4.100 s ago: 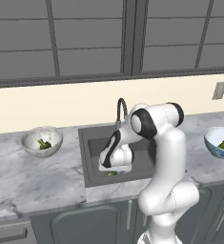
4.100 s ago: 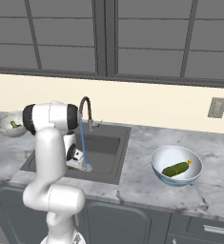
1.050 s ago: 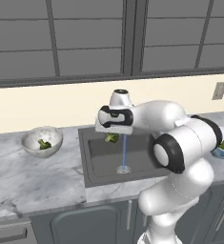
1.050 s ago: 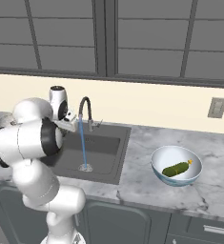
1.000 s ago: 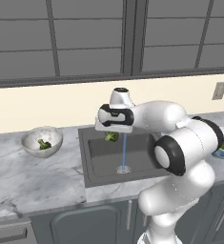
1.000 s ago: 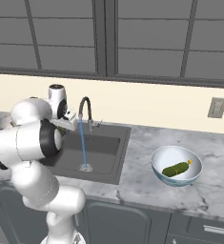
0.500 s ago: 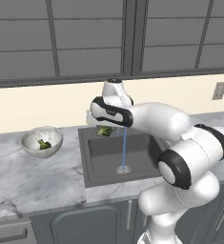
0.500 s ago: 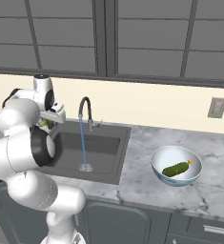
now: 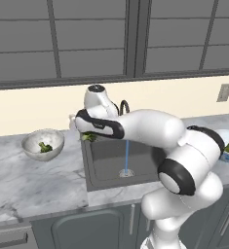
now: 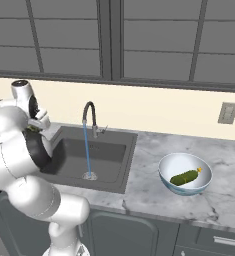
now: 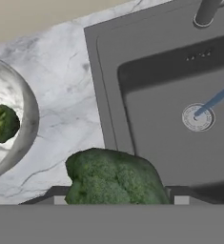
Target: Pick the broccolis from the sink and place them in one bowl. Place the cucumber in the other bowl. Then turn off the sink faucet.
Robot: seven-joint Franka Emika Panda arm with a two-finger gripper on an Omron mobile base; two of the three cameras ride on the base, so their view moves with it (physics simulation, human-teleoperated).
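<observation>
The gripper, clamped on the second broccoli, has swung from mid-sink to its left rim. The speckled bowl is next; one floret already sits inside.

One broccoli hangs at six o'clock above the sink rim; another lies in the speckled bowl at nine. Cucumber rests in the blue-rimmed bowl. Faucet streams water.
</observation>
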